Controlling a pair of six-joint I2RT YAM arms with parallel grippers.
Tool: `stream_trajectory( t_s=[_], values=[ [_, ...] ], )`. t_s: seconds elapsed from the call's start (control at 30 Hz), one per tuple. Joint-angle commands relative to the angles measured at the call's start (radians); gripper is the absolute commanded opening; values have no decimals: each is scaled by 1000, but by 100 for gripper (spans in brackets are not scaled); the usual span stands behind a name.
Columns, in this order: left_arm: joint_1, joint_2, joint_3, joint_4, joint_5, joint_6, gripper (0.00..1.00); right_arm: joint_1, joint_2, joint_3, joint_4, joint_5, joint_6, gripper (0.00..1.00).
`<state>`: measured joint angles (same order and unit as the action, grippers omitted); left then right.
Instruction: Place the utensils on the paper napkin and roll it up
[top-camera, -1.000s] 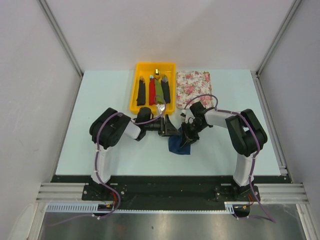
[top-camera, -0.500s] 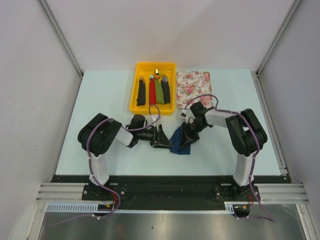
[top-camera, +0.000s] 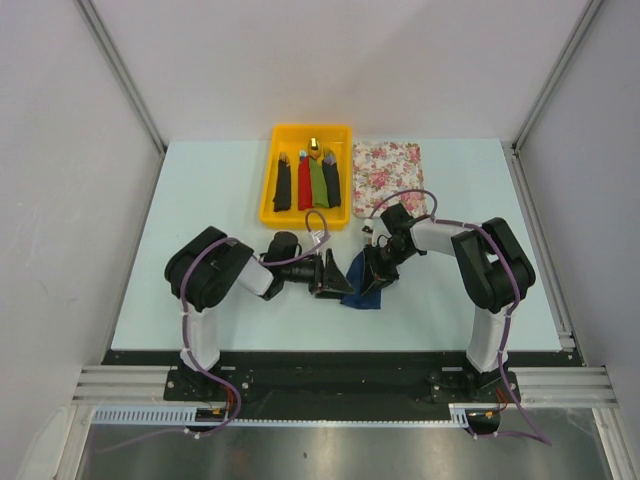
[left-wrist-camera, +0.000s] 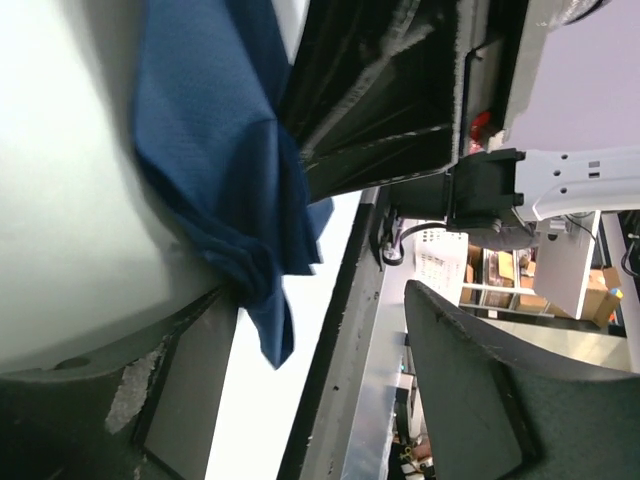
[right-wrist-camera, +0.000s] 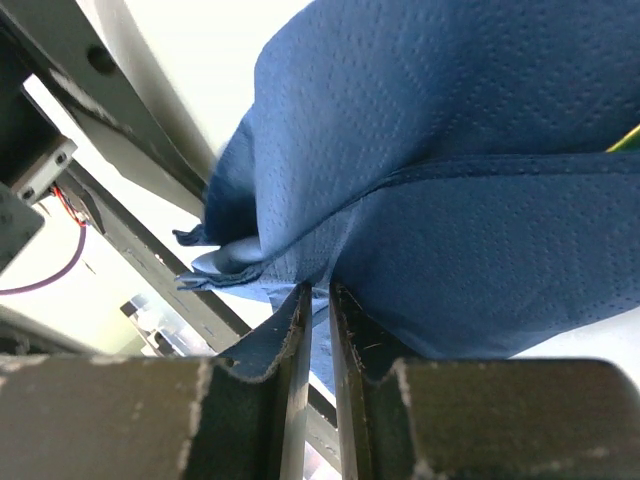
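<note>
— Down at the middle of the desk (top-camera: 200, 200), the paper napkin (top-camera: 365, 296) sits bunched and folded, right between the two arms!
— And the right pincer (right-wrist-camera: 318, 305) is pressed together on a fold of that navy paper, a firm pinch.
— Left pincer (top-camera: 337, 274)?
— Spread wide, lying low, one finger just beside the napkin's edge. Behind them, the yellow tray (top-camera: 268, 205) with its coloured bundles (top-camera: 305, 183) and the floral mat (top-camera: 388, 165) sit side by side.
</note>
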<state>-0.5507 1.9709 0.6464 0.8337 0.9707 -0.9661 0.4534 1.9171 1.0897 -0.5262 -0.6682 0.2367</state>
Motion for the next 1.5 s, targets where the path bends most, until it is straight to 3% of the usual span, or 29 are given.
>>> stream_trajectory(
  t_s=[0.0, 0.27, 0.33, 0.37, 0.5, 0.6, 0.7, 0.83, 0.87, 0.9, 0.97, 1.0, 1.1, 1.23, 1.37, 1.47],
  values=[
    [-20, -6, 10, 107, -49, -60, 73, 27, 63, -44, 112, 162, -27, 18],
    [-34, -21, 33, 243, -49, -106, 70, 28, 72, -47, 115, 159, -22, 18],
    [-35, 3, 44, 246, -61, -105, 65, 30, 76, -45, 115, 159, -23, 18],
    [-34, 8, 51, 243, -63, -105, 62, 28, 74, -44, 114, 159, -25, 18],
    [-25, -29, 58, 213, -55, -59, 33, 30, 76, -44, 115, 162, -23, 18],
    [-22, -99, 87, 127, -18, 35, 19, 30, 77, -40, 115, 160, -22, 18],
    [4, -151, 104, 39, 2, 127, 10, 27, 80, -39, 115, 160, -22, 18],
    [52, -161, 163, -196, -13, 315, 7, 28, 83, -39, 115, 157, -20, 18],
    [64, -164, 205, -344, -26, 417, 6, 28, 82, -39, 114, 157, -20, 18],
    [73, -164, 211, -361, -32, 435, 6, 28, 82, -37, 112, 157, -20, 18],
    [93, -159, 217, -351, -29, 428, 11, 25, 77, -40, 114, 157, -20, 18],
    [106, -153, 229, -385, -59, 446, 28, 24, 79, -40, 112, 156, -20, 18],
    [127, -136, 265, -513, -110, 497, 41, 25, 77, -37, 112, 156, -20, 18],
    [135, -44, 311, -674, -162, 508, 52, 24, 76, -39, 111, 156, -19, 18],
    [121, -9, 326, -630, -116, 523, 64, 24, 74, -40, 117, 156, -17, 18],
    [120, 48, 403, -633, -102, 563, 66, 27, 83, -40, 117, 156, -14, 18]
  ],
)
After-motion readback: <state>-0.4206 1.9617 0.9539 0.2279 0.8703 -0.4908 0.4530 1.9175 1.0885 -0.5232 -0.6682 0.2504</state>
